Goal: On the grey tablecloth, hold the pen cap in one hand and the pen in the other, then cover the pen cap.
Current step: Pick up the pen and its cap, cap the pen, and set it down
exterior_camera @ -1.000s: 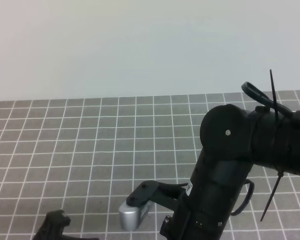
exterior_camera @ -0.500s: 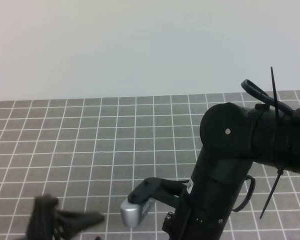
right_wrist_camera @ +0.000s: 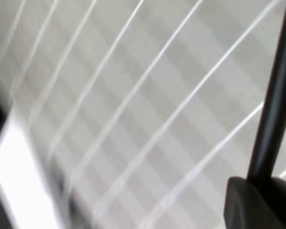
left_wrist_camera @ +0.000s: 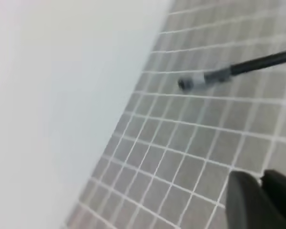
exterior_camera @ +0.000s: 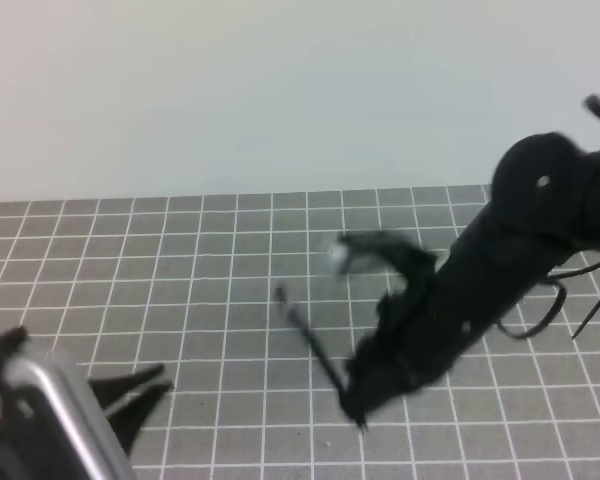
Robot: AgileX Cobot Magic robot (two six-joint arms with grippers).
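The pen (exterior_camera: 305, 335) is a thin black stick held off the grey tablecloth (exterior_camera: 180, 260), slanting up and to the left from my right gripper (exterior_camera: 352, 400), which is shut on its lower end. In the right wrist view the pen's shaft (right_wrist_camera: 276, 95) rises out of the right gripper (right_wrist_camera: 264, 191). My left gripper (exterior_camera: 165, 382) is at the lower left, pointing right toward the pen, its fingers nearly together. In the left wrist view the pen's silvery tip (left_wrist_camera: 186, 83) points left, above and beyond the left gripper (left_wrist_camera: 262, 191). The pen cap does not show; whether it sits between those fingers I cannot tell.
The pale wall (exterior_camera: 280, 90) rises behind the cloth's far edge. The right arm's dark bulk (exterior_camera: 540, 230) and its loose cables fill the right side. The left arm's silver housing (exterior_camera: 50, 400) crowds the bottom left corner.
The right arm has swung up and to the right, bringing the pen into view above the cloth. The left arm has risen at the lower left, its fingers now pointing at the pen.
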